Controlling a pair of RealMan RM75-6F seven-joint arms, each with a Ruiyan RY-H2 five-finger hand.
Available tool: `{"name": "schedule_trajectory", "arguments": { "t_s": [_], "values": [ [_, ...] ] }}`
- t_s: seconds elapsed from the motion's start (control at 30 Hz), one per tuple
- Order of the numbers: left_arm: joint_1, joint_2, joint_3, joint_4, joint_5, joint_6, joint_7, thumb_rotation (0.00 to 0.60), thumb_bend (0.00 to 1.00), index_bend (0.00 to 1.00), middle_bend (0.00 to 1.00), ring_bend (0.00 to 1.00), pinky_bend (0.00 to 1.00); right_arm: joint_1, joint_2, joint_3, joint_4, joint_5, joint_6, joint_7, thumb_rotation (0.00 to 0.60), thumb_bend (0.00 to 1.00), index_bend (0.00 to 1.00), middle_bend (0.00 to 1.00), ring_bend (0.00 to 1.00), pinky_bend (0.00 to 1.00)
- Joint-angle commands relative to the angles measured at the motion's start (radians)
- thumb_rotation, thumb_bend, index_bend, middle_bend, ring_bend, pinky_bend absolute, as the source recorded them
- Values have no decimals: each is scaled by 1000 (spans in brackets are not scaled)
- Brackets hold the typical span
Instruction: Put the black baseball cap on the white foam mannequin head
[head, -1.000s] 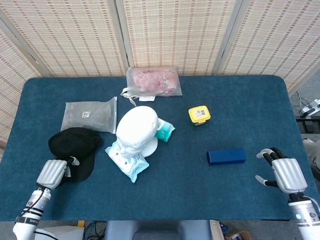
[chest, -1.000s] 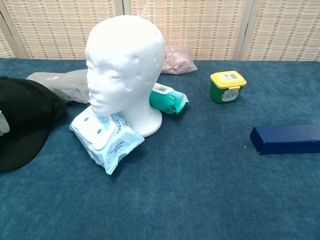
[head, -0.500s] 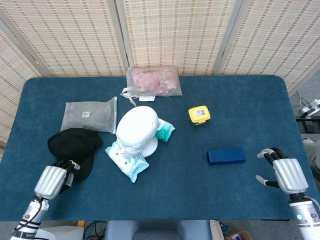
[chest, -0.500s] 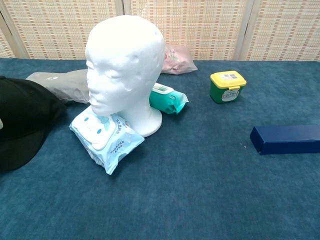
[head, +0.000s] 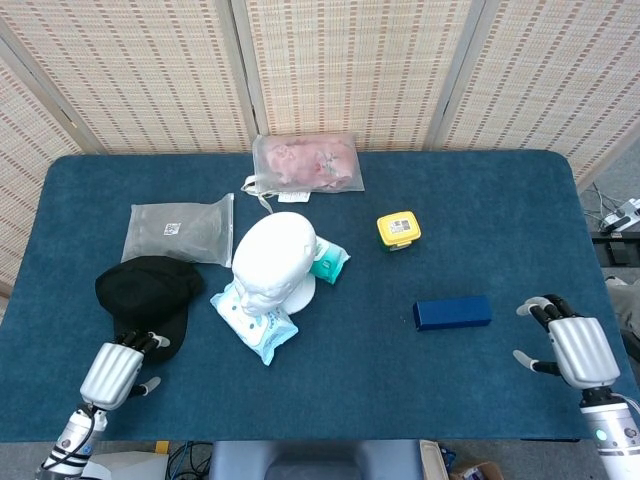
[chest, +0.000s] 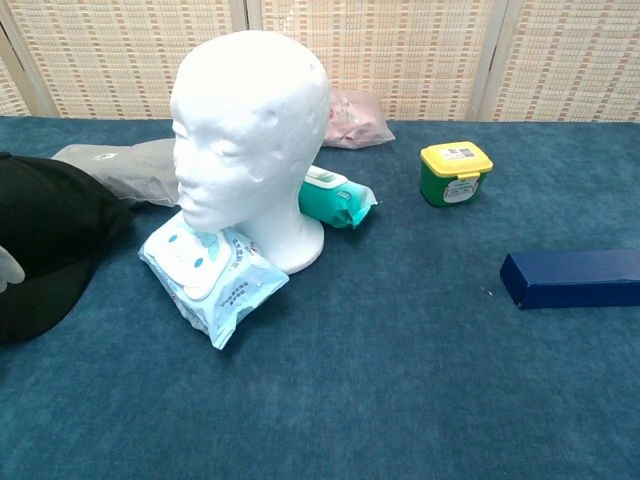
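The white foam mannequin head (head: 273, 258) stands upright near the middle of the blue worktop (head: 420, 400), its face turned toward the robot and slightly to the robot's left. Everything else is placed here against it.

The black baseball cap (head: 148, 292) lies flat on the worktop well to the left of the mannequin head, not on it; in the chest view it shows at the left edge (chest: 45, 240). The left robot hand (head: 113, 372) sits nearer the robot than the cap, its fingertips (head: 150, 343) at the cap's near rim. Its fingers are spread and it holds nothing; whether they touch the rim cannot be told. The right robot hand (head: 572, 345) hovers far to the right of the mannequin head, near the worktop's right edge, fingers apart and empty.

A light blue wipes pack (head: 254, 320) lies against the base of the mannequin head on its near side, and a teal pack (head: 328, 261) is tucked against the base on its right. A grey pouch (head: 178, 230) lies behind and to the left of the head, a pink bag (head: 305, 163) behind it near the far edge. A yellow-lidded tub (head: 398, 230) stands to the right, and a dark blue box (head: 452, 312) lies further right and nearer the robot.
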Motion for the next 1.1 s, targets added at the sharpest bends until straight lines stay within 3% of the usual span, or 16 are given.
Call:
{"name": "schedule_trajectory", "arguments": {
  "t_s": [0.03, 0.4, 1.1],
  "values": [
    [-7, -22, -3, 27, -4, -12, -8, 600, 32, 346, 415, 286, 440, -1, 1, 1, 0, 0, 1, 3, 600, 120, 371, 320, 232, 566],
    [-25, -75, -26, 105, -46, -55, -28, 600, 25, 346, 422, 285, 440, 0, 6, 2, 3, 1, -1, 17, 600, 119, 371, 320, 232, 566],
    [-29, -103, -26, 148, -65, -64, -11, 600, 25, 353, 438, 286, 440, -5, 7, -5, 2, -18, 11, 21, 600, 119, 371, 320, 232, 566]
  ]
}}
